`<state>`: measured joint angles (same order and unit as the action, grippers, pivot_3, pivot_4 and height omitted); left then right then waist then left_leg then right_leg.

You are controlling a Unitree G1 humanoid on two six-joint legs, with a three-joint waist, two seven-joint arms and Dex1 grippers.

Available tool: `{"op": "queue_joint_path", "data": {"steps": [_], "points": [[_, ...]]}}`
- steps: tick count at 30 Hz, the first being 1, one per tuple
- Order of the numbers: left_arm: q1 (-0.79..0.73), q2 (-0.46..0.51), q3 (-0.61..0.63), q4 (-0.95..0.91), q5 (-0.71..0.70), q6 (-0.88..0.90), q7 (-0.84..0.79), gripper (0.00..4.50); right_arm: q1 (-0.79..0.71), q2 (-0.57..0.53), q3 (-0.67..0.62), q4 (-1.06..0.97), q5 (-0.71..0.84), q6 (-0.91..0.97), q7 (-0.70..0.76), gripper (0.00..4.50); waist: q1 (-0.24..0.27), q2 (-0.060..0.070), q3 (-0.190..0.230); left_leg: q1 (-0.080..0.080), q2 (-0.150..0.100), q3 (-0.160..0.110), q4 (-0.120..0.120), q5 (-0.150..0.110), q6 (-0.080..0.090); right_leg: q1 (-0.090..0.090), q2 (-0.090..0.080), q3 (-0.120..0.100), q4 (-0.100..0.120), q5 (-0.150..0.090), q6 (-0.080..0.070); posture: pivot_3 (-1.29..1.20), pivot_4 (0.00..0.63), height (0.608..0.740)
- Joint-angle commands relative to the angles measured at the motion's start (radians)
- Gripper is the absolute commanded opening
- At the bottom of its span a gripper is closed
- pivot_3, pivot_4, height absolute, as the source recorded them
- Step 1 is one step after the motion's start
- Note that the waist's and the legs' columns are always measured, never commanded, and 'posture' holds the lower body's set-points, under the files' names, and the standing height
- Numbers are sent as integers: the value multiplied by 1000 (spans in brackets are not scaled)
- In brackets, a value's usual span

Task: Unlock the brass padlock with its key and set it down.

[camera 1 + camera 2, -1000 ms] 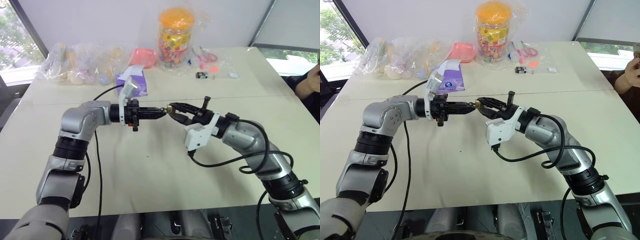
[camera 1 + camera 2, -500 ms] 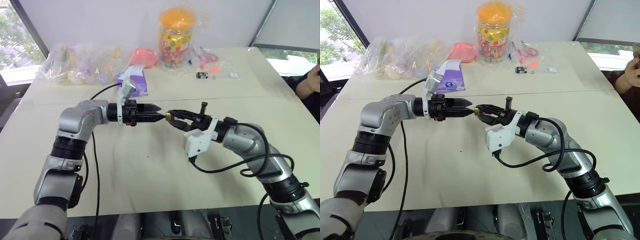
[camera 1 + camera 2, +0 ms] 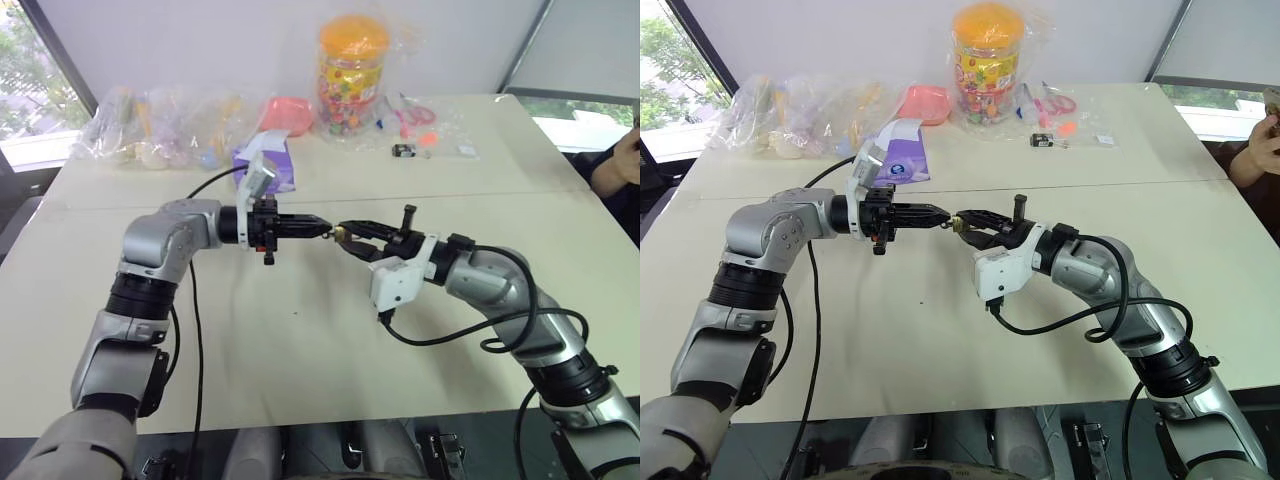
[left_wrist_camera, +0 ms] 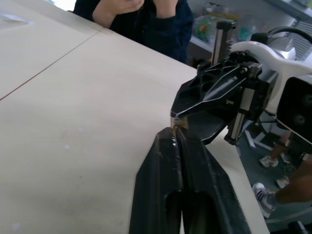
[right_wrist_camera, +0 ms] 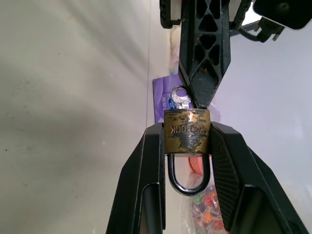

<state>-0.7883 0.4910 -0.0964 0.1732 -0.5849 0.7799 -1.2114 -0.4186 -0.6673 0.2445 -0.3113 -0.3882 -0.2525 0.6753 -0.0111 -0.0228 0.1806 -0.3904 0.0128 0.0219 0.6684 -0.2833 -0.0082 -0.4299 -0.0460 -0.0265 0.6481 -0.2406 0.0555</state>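
Right gripper: its 2 fingers clamp the brass padlock by its sides, shackle pointing back between them, held in the air above the counter. A silvery key sticks out of the lock's base.

Left gripper: fingers pressed together, tips meeting the key head; from the right wrist view they seem to pinch it, though the contact is partly hidden. Both grippers meet tip to tip over mid-counter.

Farther out, at the counter's far edge: a purple packet, a candy jar with orange lid, clear bags. A person's hand shows at the counter's right edge.
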Motion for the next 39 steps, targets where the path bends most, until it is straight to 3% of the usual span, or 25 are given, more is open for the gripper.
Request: {"op": "queue_joint_path", "data": {"steps": [1,5,8,11,21,24,27,39], "points": [[9,18,4,-32,3,2,-2,58,-21,8,-25,-45,29,-14,-5,699,0,0,0,0,0,0,0,0,0,0,0,0,0,0,0,0,150,737],[14,21,7,-41,0,14,5,58,-22,10,-31,-45,36,-8,-3,699,0,0,0,0,0,0,0,0,0,0,0,0,0,0,0,0,150,737],[14,17,10,-40,11,6,26,930,-27,11,-33,-43,37,-6,-3,699,0,0,0,0,0,0,0,0,0,0,0,0,0,0,0,0,150,737],[17,15,3,-44,23,-12,32,2238,-30,13,-33,-43,37,-4,-2,699,0,0,0,0,0,0,0,0,0,0,0,0,0,0,0,0,150,737],[9,-3,18,-69,-1,22,56,2238,-33,15,-34,-44,43,3,0,699,1,0,0,0,0,0,0,0,0,0,0,0,0,0,0,0,150,737],[2,-5,23,-69,-7,29,64,1387,-32,15,-33,-45,43,4,1,699,1,0,0,0,0,0,0,0,0,0,0,0,0,0,0,0,150,737],[0,-5,27,-71,-14,32,67,75,-32,16,-33,-46,41,5,3,699,1,0,0,0,0,0,0,0,0,0,0,0,0,0,0,0,150,737],[11,17,-2,-88,20,-31,41,31,-15,14,-19,-57,50,18,35,699,0,0,0,0,0,0,0,0,0,0,0,0,0,0,0,0,150,737]]}}
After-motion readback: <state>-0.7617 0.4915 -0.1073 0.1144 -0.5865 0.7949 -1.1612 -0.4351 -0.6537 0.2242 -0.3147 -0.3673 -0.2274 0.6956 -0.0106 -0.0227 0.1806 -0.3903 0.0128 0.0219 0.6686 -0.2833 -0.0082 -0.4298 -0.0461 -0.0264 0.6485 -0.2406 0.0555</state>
